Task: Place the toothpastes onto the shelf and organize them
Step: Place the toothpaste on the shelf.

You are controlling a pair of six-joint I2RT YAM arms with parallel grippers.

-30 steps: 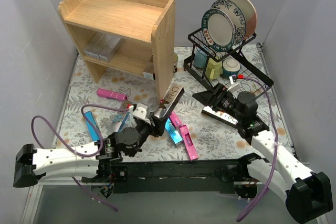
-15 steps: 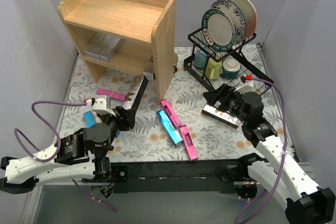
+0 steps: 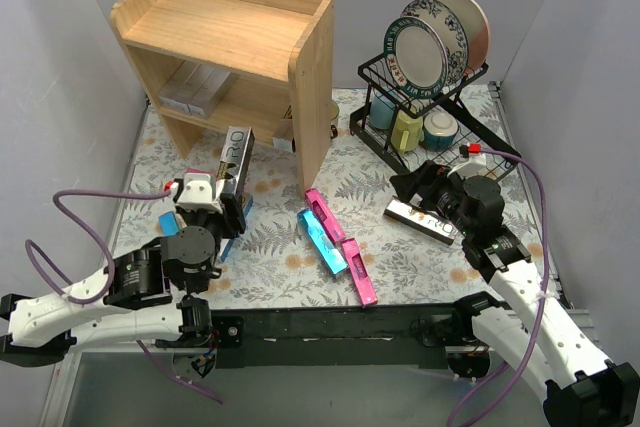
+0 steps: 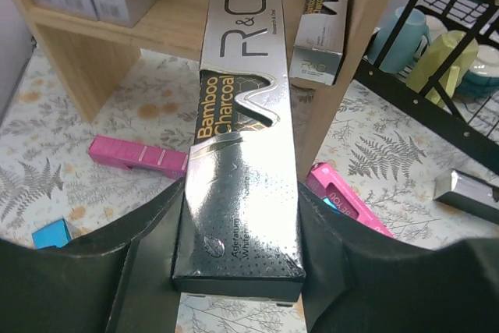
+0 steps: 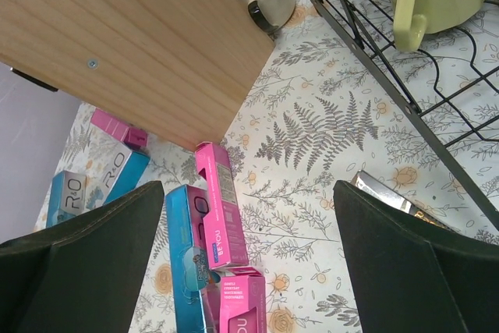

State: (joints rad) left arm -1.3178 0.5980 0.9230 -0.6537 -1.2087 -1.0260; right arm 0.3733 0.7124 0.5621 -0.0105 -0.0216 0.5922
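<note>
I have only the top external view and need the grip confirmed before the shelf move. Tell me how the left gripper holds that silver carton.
Observer: Left wrist view: the left gripper clamps the shiny silver rectangular carton across its long sides, close to one end; it reads Bamboo Charcoal.
Operator: Report the shelf's lower tier ahead.
Observer: A second silver carton sits at the right end of the light wooden shelf, beside the side panel, one end facing out.
Operator: Now the right gripper.
Observer: Right wrist view: the right gripper is open and empty.
</note>
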